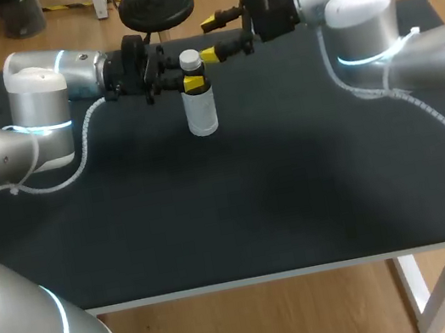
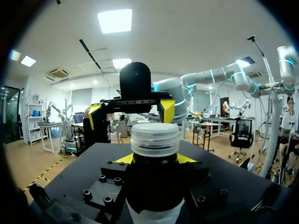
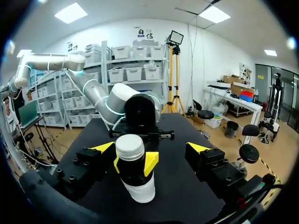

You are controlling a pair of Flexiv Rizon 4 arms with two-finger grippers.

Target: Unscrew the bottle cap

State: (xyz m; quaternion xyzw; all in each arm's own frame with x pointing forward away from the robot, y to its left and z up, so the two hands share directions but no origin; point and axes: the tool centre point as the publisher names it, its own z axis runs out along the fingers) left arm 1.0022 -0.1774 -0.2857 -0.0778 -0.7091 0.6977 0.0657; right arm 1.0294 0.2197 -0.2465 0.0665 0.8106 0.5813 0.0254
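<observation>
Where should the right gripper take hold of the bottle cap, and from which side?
Pinch the cap on its ribbed side wall, coming in level from the side opposite the left gripper, which clamps the upright bottle just below it.

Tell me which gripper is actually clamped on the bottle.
The left gripper: its yellow tips pinch the bottle below its cap from both sides. The right gripper stands wide open, gripping nothing.

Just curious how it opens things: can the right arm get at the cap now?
Probably yes. The right gripper is open close by the cap, which stands bare above the left gripper holding the bottle; nothing lies between.
</observation>
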